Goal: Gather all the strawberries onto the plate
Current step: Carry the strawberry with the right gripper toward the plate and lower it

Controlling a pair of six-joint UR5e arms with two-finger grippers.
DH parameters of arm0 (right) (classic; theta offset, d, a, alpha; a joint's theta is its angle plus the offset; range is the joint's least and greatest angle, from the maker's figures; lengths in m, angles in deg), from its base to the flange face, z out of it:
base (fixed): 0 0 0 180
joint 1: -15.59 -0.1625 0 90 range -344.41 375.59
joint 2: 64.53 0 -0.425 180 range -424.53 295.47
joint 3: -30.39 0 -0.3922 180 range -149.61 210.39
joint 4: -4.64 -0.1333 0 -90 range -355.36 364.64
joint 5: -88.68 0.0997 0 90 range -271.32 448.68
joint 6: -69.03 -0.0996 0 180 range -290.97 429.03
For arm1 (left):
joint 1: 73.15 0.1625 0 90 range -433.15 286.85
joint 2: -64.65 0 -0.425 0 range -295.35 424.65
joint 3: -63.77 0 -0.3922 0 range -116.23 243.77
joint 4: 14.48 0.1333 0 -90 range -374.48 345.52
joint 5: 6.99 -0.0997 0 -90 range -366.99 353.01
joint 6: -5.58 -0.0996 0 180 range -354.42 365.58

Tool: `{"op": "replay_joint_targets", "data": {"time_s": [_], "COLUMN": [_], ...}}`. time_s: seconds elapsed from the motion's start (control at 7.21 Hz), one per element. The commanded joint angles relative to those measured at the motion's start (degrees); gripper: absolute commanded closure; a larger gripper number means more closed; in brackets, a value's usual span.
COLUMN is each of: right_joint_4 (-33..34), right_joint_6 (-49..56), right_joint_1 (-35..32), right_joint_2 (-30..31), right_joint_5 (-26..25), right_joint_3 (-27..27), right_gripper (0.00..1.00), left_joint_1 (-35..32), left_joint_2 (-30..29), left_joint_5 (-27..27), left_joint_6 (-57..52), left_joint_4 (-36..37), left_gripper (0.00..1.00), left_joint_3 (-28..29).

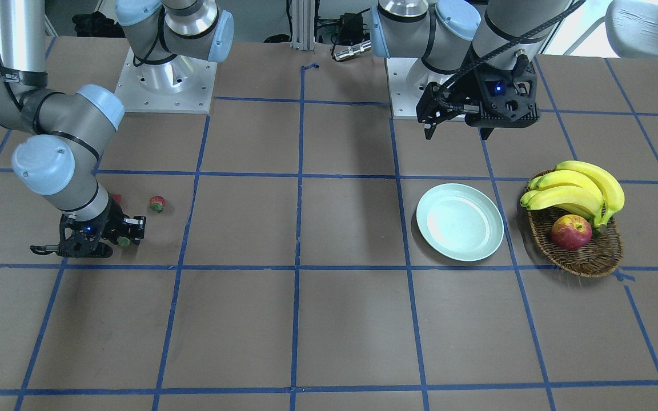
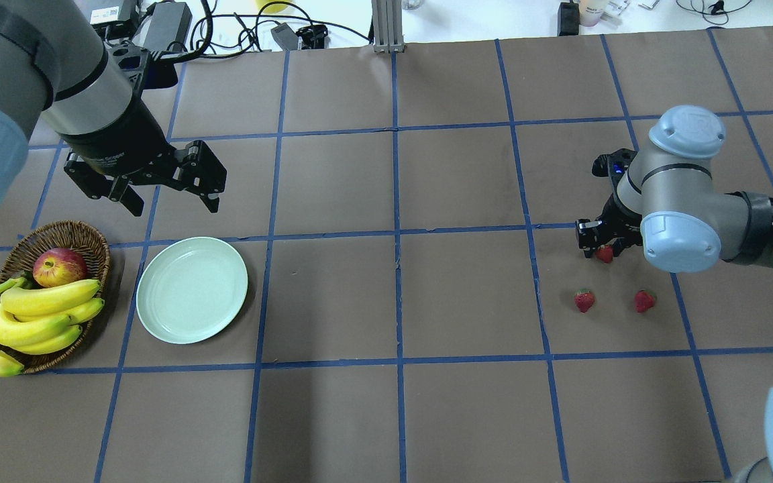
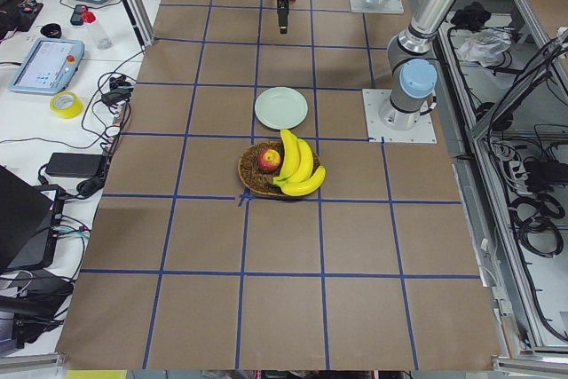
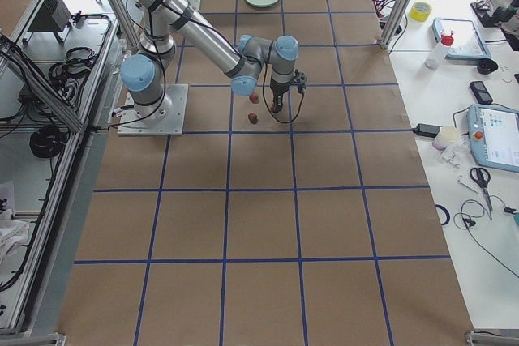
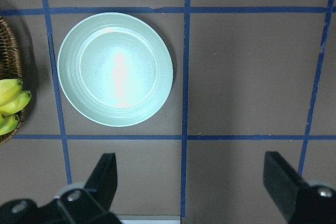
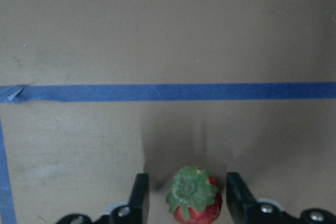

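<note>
On blue-taped brown paper (image 2: 333,416), the plate (image 2: 192,290) lies beside the basket (image 2: 68,231).

The plate (image 2: 192,290) is pale mint green and glossy. Beside it, the woven basket (image 2: 88,235) is brown, its bananas (image 2: 44,302) yellow, its apple (image 2: 59,266) red with yellow. The strawberries (image 2: 584,300) are red with green caps. The table (image 2: 333,295) is brown, gridded with blue tape (image 2: 398,302).
</note>
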State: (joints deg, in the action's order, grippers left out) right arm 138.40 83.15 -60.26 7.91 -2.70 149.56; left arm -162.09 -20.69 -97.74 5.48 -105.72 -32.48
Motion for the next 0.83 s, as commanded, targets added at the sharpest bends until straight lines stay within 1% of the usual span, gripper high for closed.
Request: {"op": "replay_joint_targets", "data": {"time_s": [0.0,0.14,0.28,0.42,0.55,0.69], "right_joint_4": [-0.51,-0.95,-3.30,-8.02,-8.33,-8.33], "right_joint_6": [0.30,-0.14,-2.50,-6.26,-10.65,-13.04], "right_joint_1": [0.00,-0.35,-2.79,-8.03,-11.91,-14.13], "right_joint_2": [0.68,0.95,1.21,1.04,0.52,0.60], "right_joint_5": [-1.08,-1.00,-0.30,-0.03,0.06,3.28], "right_joint_3": [-0.60,-1.04,-4.52,-8.39,-9.64,-9.48], "right_gripper": [0.88,0.88,0.87,0.87,0.86,0.86], "left_joint_1": [0.08,0.08,0.08,0.08,0.16,-0.01], "left_joint_2": [0.09,0.09,0.09,0.09,0.17,0.00], "left_joint_5": [-0.13,-0.13,-0.04,-0.13,-0.22,-0.04], "left_joint_6": [0.02,0.02,0.02,0.02,-0.07,0.02], "left_joint_4": [0.01,0.02,0.02,0.02,-0.07,0.01], "left_gripper": [0.00,0.00,0.00,0.00,0.00,0.00], "left_joint_3": [0.00,0.00,0.00,0.00,0.00,0.00]}}
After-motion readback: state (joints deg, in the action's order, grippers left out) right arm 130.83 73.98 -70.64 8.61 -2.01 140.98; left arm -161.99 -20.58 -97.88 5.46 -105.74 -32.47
